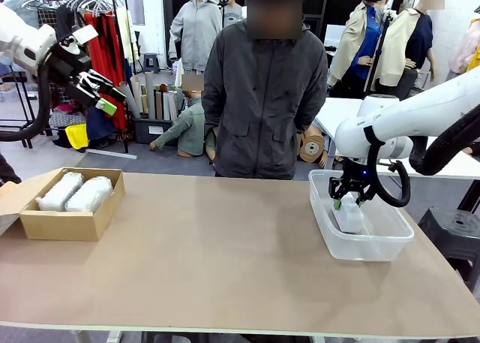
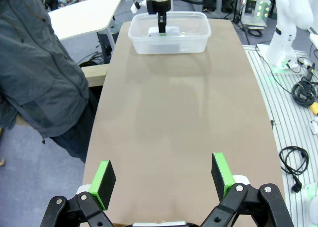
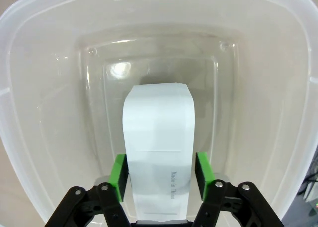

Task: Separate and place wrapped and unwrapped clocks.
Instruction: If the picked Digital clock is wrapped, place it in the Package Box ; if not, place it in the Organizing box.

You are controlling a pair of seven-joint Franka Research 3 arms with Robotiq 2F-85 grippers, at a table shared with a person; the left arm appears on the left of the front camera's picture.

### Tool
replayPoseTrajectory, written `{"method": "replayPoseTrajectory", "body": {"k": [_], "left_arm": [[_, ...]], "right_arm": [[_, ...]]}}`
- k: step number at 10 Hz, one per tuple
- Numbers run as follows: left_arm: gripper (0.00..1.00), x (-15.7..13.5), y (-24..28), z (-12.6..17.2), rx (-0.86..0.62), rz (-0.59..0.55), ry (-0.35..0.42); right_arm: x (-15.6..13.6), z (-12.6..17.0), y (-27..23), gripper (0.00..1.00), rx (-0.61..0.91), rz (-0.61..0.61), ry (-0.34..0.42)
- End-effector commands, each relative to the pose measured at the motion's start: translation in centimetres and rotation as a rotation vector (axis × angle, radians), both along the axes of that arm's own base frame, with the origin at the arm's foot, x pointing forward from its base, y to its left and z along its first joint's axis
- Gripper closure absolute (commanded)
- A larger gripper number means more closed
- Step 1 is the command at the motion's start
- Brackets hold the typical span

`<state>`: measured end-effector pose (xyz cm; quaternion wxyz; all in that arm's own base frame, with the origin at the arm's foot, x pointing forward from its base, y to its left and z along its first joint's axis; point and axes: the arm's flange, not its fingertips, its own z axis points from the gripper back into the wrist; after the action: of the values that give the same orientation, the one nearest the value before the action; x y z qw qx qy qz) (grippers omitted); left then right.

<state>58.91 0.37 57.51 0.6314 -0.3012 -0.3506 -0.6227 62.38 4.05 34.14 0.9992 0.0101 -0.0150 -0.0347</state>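
My right gripper (image 3: 159, 175) is nearest, jaws parted just off either side of the bare white clock (image 3: 158, 147) lying in the clear tub (image 1: 375, 245). Two wrapped clocks (image 1: 75, 193) sit in the cardboard box (image 1: 64, 224). My left gripper (image 2: 164, 180) hangs spread wide above the surface (image 1: 225, 260).

The front camera looks across the desk (image 1: 225, 253) from the robot's side toward the person; the left wrist camera sits high, looking down the desk's length to the far tub (image 2: 169, 33); the right wrist camera looks straight down into that tub, close.
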Motion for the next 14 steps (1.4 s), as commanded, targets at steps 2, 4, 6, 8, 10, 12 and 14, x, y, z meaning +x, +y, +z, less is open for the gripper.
{"method": "replayPoseTrajectory", "body": {"k": [2,4,6,8,10,12,14], "left_arm": [[0.0,-0.2,0.0,0.0,0.008,0.003,-0.003],[0.0,-0.2,0.0,0.0,0.008,0.003,-0.003],[0.0,-0.2,0.0,0.0,0.008,0.003,-0.003],[0.0,-0.2,0.0,0.0,0.008,0.003,-0.003],[0.0,-0.2,0.0,0.0,0.008,0.003,-0.003],[0.0,-0.2,0.0,0.0,0.008,0.003,-0.003],[0.0,-0.2,0.0,0.0,0.008,0.003,-0.003]], "right_arm": [[-0.8,2.5,-0.7,0.0,-0.024,0.013,0.005],[-1.2,4.1,-1.1,0.0,-0.02,0.027,0.014],[-1.4,5.2,-1.4,0.0,-0.023,0.052,0.024],[-1.2,5.8,-1.6,0.0,0.018,0.005,0.058],[-1.5,5.2,-0.9,0.0,-0.013,0.025,0.021],[-1.5,5.2,-0.9,0.0,-0.013,0.025,0.021],[-1.5,5.2,-0.9,0.0,-0.013,0.025,0.021]]}}
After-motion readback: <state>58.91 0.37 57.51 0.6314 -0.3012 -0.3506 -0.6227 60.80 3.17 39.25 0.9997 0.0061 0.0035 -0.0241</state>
